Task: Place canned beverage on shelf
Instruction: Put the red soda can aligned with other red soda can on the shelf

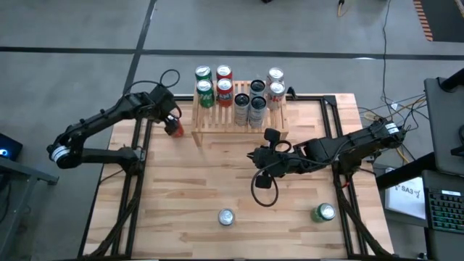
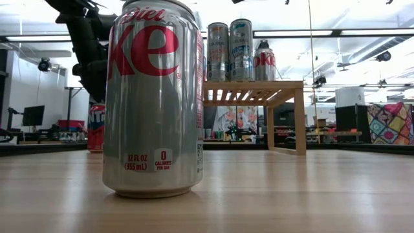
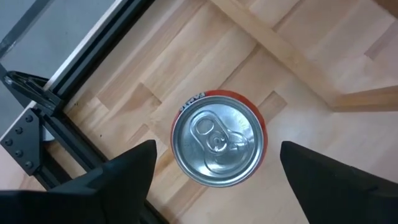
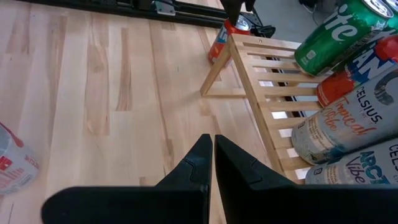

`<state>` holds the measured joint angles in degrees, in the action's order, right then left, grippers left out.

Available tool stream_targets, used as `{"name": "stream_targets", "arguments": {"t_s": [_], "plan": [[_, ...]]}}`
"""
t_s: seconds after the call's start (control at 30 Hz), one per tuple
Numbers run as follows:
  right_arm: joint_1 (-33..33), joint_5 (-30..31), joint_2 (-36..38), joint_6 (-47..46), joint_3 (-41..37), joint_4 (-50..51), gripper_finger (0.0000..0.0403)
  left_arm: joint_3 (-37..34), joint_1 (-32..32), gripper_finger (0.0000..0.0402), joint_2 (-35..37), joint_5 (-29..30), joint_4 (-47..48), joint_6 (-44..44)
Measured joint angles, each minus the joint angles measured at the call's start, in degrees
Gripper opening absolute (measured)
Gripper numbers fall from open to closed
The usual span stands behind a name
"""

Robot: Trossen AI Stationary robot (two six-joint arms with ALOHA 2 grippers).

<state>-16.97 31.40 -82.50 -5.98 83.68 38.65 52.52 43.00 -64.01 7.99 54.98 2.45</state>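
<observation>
An orange-red can point(image 3: 217, 140) stands upright on its base on the table, just left of the shelf's left end point(image 1: 197, 123). My left gripper point(image 3: 217, 150) hangs over it, open and pointing steeply down. Its two fingers stand on either side of the can's top with a gap on each side. The light-wood slatted shelf point(image 1: 217, 119) sits at the table's far middle and carries several cans point(image 1: 239, 93). My right gripper point(image 4: 213, 144) is shut over the middle of the table point(image 1: 257, 156), near the shelf's front, and holds nothing.
A silver Diet Coke can point(image 1: 226, 217) and a green can point(image 1: 324, 212) stand near the table's front edge. The silver one fills the left of the low view point(image 2: 155, 97). Bare wood lies between them and the shelf. Black frame rails point(image 3: 56, 106) run along the table's left edge.
</observation>
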Motion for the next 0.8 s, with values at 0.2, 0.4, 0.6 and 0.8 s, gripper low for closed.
{"name": "stream_targets", "arguments": {"t_s": [0.2,0.4,0.6,0.8], "plan": [[0.0,0.0,0.0,-0.5,0.0,0.0,0.0009,-0.1,0.0,0.0326,0.0,0.0,-2.2,-0.2],[0.0,0.0,0.0,-1.4,0.0,0.0,0.0009,-0.1,0.0,0.0326,0.0,0.0,-2.5,-0.4],[0.0,0.0,0.0,-1.5,0.0,0.0,0.0009,-0.7,0.0,0.0326,0.0,0.0,-2.8,-0.6],[0.0,0.0,0.0,-1.5,0.0,0.0,0.0009,-2.8,0.0,0.0326,0.0,0.0,-5.3,-1.1]]}}
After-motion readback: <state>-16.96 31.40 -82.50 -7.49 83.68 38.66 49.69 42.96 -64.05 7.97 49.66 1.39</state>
